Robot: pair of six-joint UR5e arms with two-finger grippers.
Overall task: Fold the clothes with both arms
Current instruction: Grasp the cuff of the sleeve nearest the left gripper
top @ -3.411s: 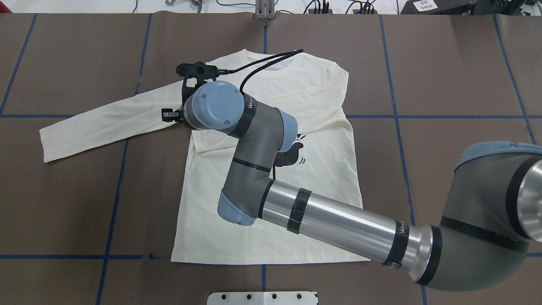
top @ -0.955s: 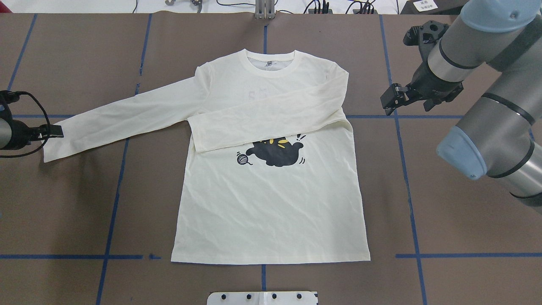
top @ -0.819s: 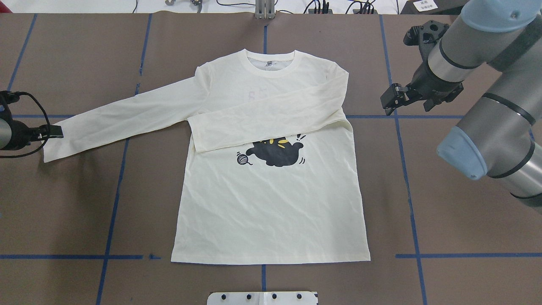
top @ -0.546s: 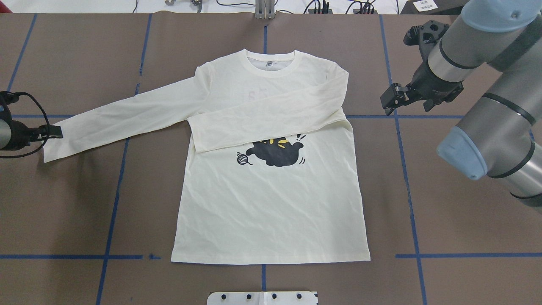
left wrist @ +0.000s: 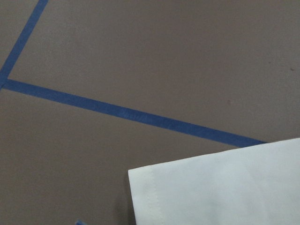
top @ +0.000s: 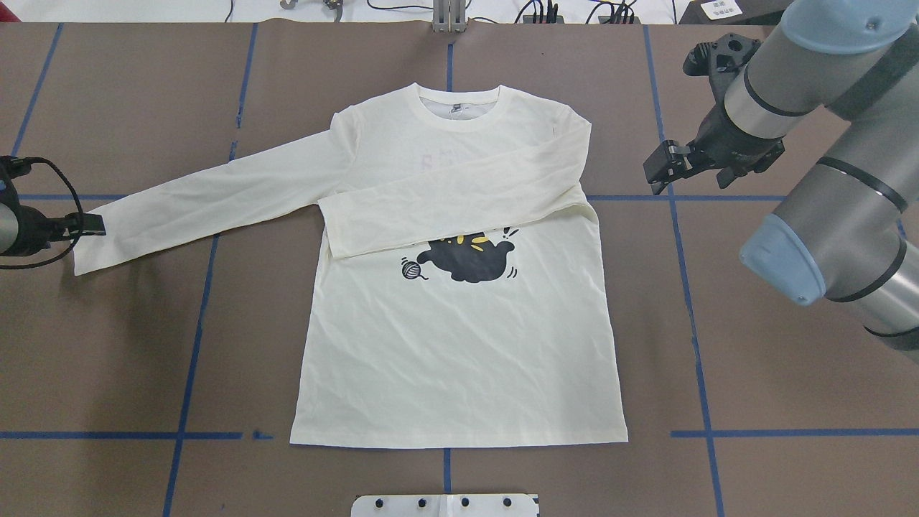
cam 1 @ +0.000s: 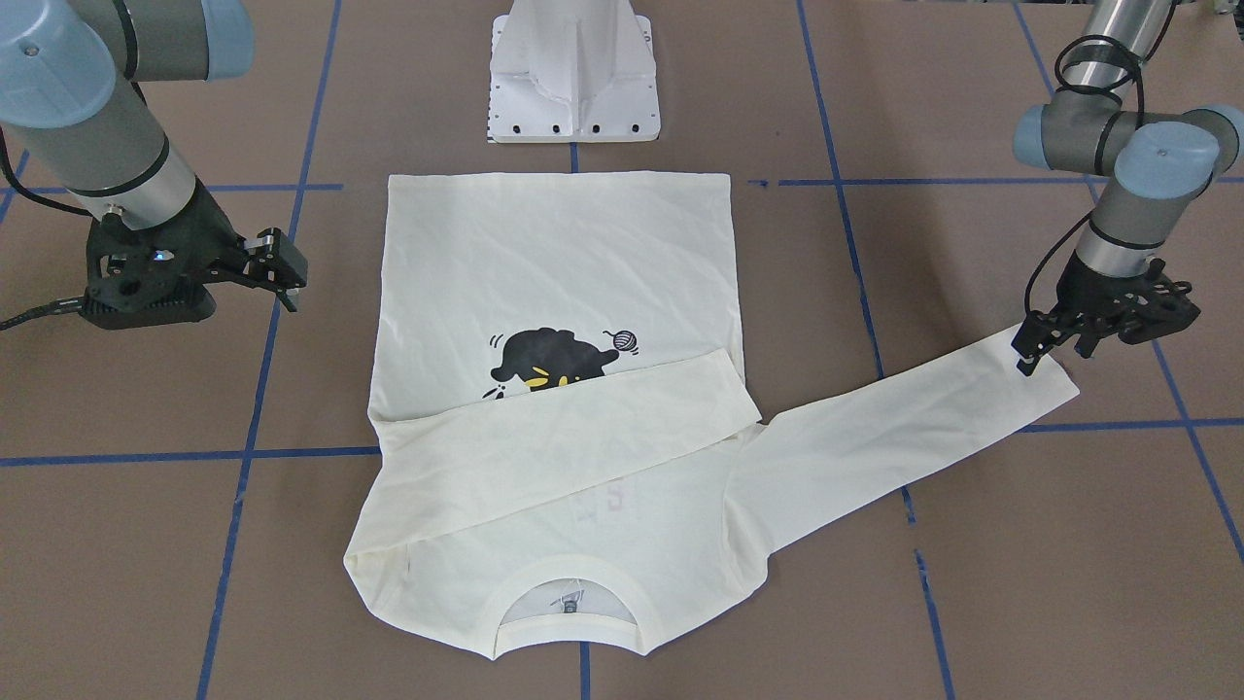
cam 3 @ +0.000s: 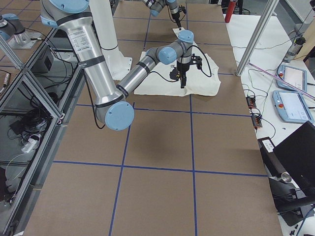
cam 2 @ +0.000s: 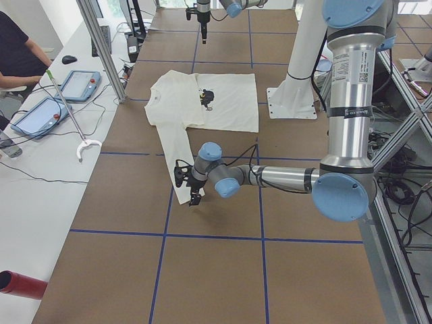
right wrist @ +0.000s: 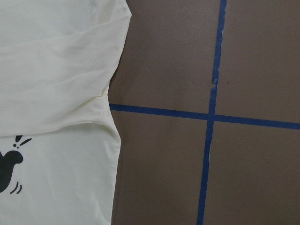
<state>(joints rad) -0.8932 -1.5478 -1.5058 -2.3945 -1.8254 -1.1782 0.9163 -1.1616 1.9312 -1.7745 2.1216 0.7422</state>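
Spread flat in the middle of the brown table (top: 790, 474), a cream shirt (top: 459, 345), print (top: 470, 260) up, collar (top: 459, 108) on the far side. Right sleeve (top: 445, 208) folded across the chest, covering the top of the print; left sleeve (top: 215, 194) stretched out to the left. Right at its cuff (top: 90, 251), the left gripper (top: 92, 225); its jaws are released. Right gripper (top: 659, 169) apart from the shirt, beyond its right shoulder, jaws released, holding nothing.

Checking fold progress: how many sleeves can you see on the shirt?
2. The folded sleeve lies across the chest, overlapping the cat print. The straight sleeve lies out on the table, its cuff by the left gripper. Neither is hidden.
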